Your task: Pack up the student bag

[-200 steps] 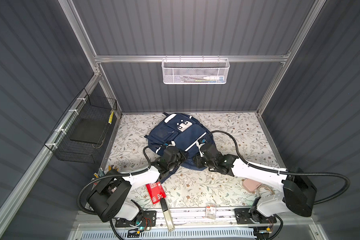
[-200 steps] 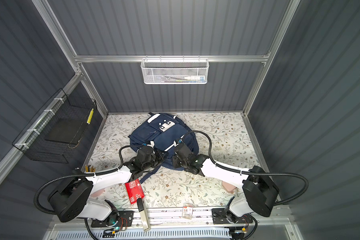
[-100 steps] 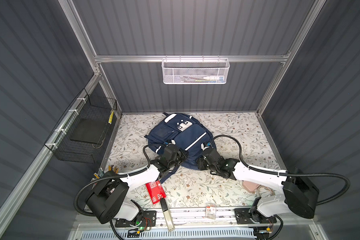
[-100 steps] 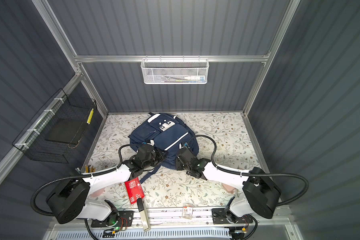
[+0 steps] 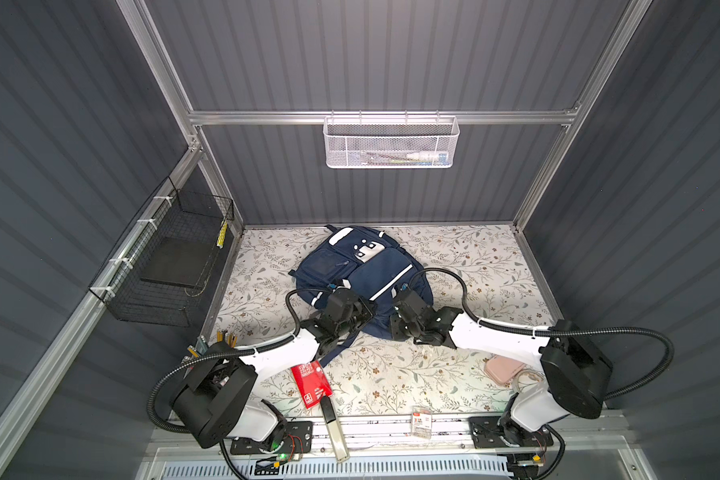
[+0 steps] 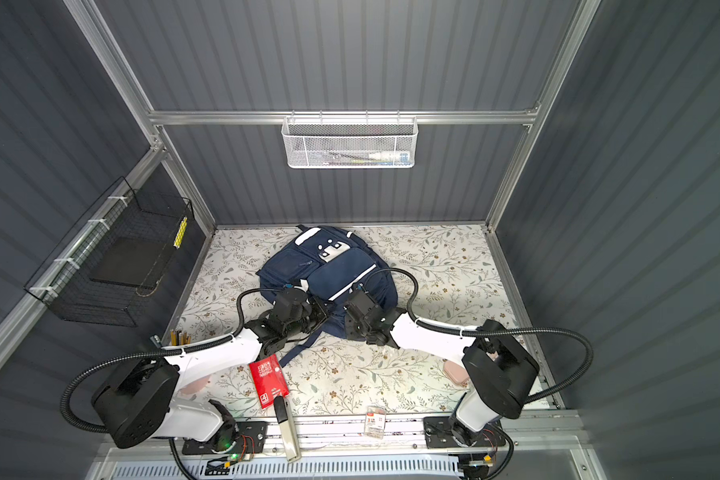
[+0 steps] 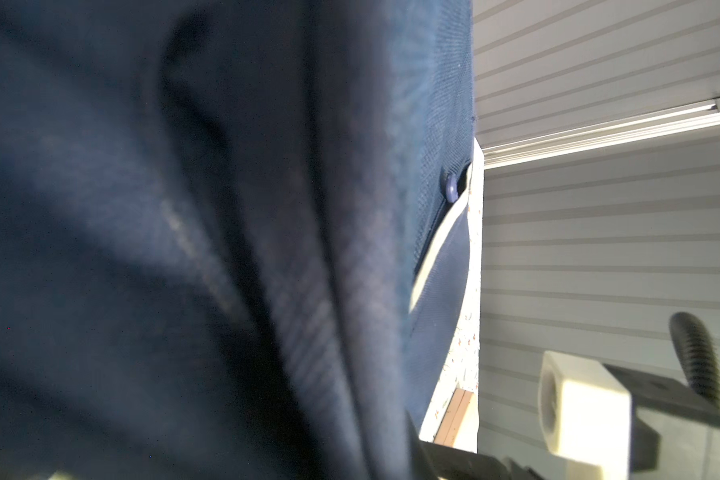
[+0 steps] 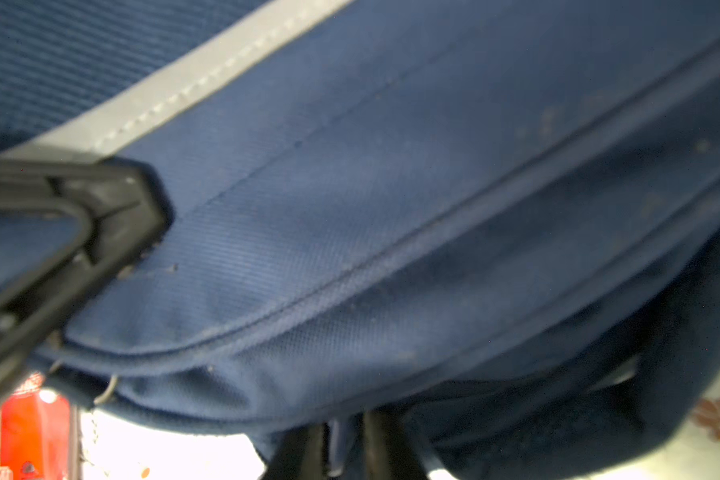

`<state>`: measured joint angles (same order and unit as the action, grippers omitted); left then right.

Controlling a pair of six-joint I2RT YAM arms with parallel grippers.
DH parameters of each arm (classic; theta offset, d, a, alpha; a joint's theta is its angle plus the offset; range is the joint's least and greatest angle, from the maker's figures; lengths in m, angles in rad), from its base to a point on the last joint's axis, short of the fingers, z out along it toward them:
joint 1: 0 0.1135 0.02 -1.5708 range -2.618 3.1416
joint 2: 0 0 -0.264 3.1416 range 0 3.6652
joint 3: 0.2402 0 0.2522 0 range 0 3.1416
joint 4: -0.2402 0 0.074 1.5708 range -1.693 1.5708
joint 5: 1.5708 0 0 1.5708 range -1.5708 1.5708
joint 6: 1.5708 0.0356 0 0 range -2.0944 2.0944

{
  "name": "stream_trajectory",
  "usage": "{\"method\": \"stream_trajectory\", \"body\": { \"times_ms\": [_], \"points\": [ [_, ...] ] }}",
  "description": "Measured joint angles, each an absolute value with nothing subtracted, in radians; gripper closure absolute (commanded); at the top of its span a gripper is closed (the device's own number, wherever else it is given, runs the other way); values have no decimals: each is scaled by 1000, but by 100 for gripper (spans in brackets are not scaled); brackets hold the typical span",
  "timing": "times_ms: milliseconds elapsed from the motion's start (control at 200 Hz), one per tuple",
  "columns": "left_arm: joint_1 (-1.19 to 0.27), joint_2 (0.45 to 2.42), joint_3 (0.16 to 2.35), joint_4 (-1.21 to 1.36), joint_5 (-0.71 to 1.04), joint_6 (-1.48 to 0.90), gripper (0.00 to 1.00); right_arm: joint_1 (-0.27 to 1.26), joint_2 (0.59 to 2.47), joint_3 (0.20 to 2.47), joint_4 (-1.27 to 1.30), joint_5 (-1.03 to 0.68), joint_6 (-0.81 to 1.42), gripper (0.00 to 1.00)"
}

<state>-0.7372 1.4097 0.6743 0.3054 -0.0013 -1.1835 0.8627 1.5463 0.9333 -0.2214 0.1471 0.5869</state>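
In both top views the student bag (image 5: 371, 266) (image 6: 341, 266), a large navy-blue fabric backpack with white stripes, lies flat in the middle of the floral-patterned counter (image 5: 474, 270), nearer the back wall. The left gripper (image 5: 366, 308) and the right gripper (image 5: 395, 297) both press against the bag's near edge, close to each other, and their jaws cannot be made out from there. A flat red packet (image 5: 310, 382) lies near the counter's front, and a small pink case (image 5: 504, 368) lies partly under the right arm. In the left wrist view, folds of the bag's navy fabric fill most of the frame right against the lens. I cannot tell whether the left jaws are closed on it. In the right wrist view the right jaws stand almost together with a narrow strip of the bag's blue fabric pinched between them, below a piped seam and a grey-white stitched stripe (image 8: 184, 83).
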Motion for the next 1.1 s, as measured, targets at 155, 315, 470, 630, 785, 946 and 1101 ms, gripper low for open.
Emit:
{"method": "stream_trajectory", "body": {
  "times_ms": [155,315,470,630,785,946,1101],
  "points": [
    [-739,1380,674,307,15,-1183,77,818,1496,947,-273,113,530,95],
    [-739,1378,674,308,23,-1183,77,783,1502,969,-317,47,465,98],
    [-736,1374,665,310,26,-1178,46,727,1502,970,-346,-81,373,100],
    [-731,1365,659,334,30,-1177,36,712,1513,1043,-471,-161,283,99],
    [-744,1370,624,389,42,-1216,35,780,1537,1156,-607,-154,265,98],
    [-776,1391,615,415,39,-1246,60,821,1569,1217,-671,-104,279,94],
    [-778,1422,612,420,28,-1246,93,831,1599,1198,-661,-63,282,100]
  ]
}}
